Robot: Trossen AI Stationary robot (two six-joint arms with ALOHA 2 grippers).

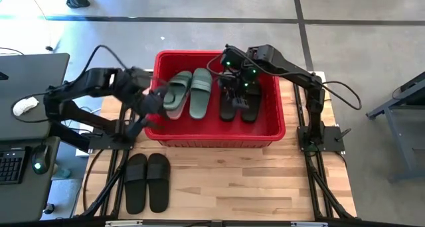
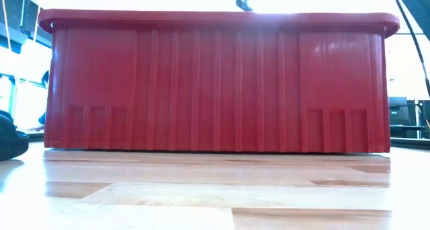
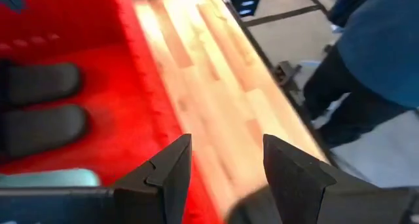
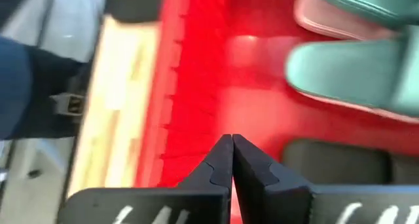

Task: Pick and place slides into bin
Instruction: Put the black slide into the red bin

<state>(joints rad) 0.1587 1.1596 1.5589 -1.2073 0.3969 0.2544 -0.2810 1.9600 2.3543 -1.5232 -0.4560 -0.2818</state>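
Note:
The red bin (image 1: pixel 219 142) stands at the table's middle and fills the low view (image 2: pixel 215 82). Inside it lie two sage-green slides (image 1: pixel 189 91) and a black pair (image 1: pixel 239 102). A pale pink slide (image 4: pixel 327 21) shows under the green ones (image 4: pixel 353 70). Another black pair (image 1: pixel 147 182) lies flat on the table in front of the bin, to the left. My left gripper (image 1: pixel 151 111) hovers open and empty at the bin's left rim (image 3: pixel 226 145). My right gripper (image 1: pixel 240 87) is shut and empty above the black pair inside the bin (image 4: pixel 231 139).
A desk with a keyboard and mouse (image 1: pixel 26 106) stands left of the table. A person in blue (image 3: pixel 380 54) stands beyond the table's edge. Bare wooden tabletop (image 1: pixel 252 180) lies in front of the bin, to the right of the black pair.

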